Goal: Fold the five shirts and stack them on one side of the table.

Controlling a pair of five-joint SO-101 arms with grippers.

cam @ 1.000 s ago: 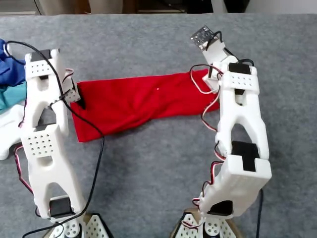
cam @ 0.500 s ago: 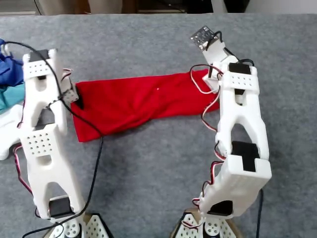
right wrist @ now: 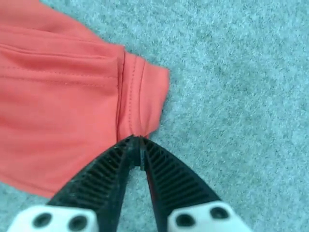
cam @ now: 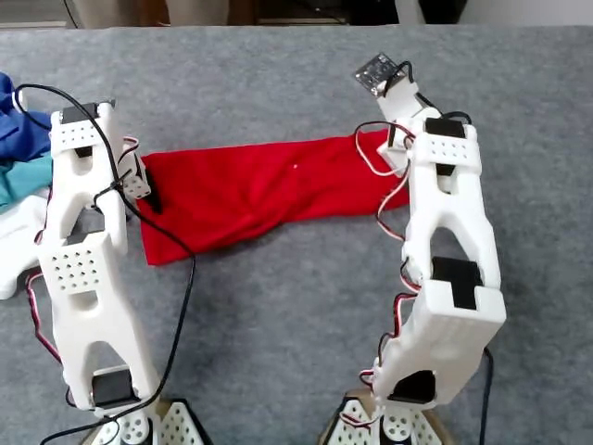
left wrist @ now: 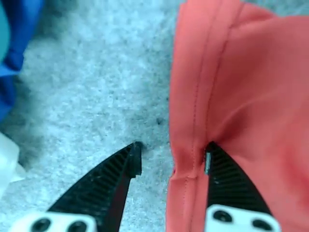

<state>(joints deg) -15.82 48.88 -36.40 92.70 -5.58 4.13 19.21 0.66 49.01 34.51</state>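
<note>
1. Table (cam: pixel 296 306): grey, carpet-like top, seen from above in the high view

2. Right arm (cam: pixel 449 278): white, based at 5 o'clock on the table and stretched toward 1 o'clock; red and white wires (cam: pixel 397 190) looped along its inner side

3. Left arm (cam: pixel 83 278): white, based at 7 o'clock and stretched toward 10 o'clock; a black cable (cam: pixel 181 278) hung across it

4. Red shirt (cam: pixel 259 190): folded into a long band, lying flat just past the table's centre toward 12 o'clock, running from the 9 o'clock side to the 3 o'clock side; its 3 o'clock end sat a little farther toward 12 than the other. Stitched hems showed in both wrist views (left wrist: pixel 241 96) (right wrist: pixel 58 96)

5. Heap of other shirts at the table's 9 o'clock edge, beside the left arm: blue shirt (cam: pixel 18 130) nearest 12 o'clock, teal shirt (cam: pixel 23 176) in the middle, white shirt (cam: pixel 18 241) nearest 6 o'clock

6. Left gripper (left wrist: pixel 174 147): released, jaws spread astride the red shirt's 9 o'clock hem, one jaw on the bare grey top, the other resting on the cloth

7. Right gripper (right wrist: pixel 137 142): clenched, black ribbed jaws pinched together on the hemmed edge at the red shirt's 3 o'clock end
</note>
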